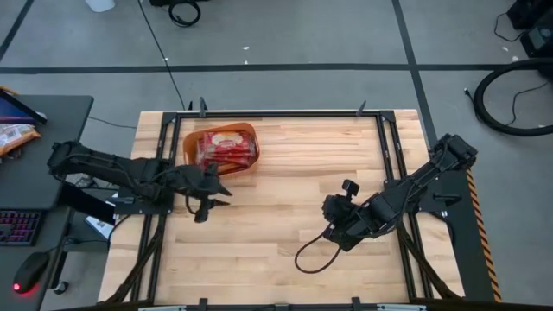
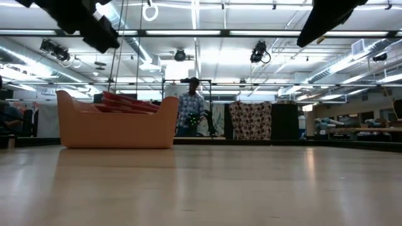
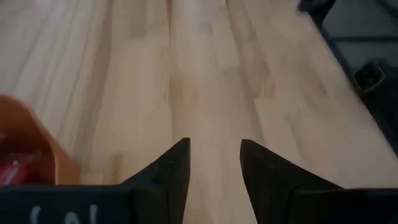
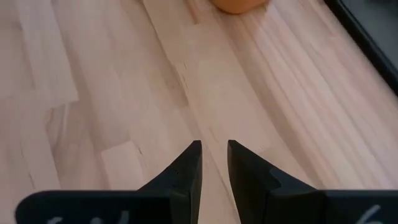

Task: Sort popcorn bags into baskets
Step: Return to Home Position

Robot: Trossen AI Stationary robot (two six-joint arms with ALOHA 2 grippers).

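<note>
Left claw (image 3: 214, 144) parted, basket (image 3: 43, 146) apparently just beside

In the low view the wall of the orange tub (image 2: 113, 129) hides all but the top edges of the popcorn bags (image 2: 129, 103), from above their piled number cannot be told, and each wrist view crops the tub to a sliver.

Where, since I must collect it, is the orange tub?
In the high view, the orange tub sits near the table's top-left corner, above the left gripper.
</note>
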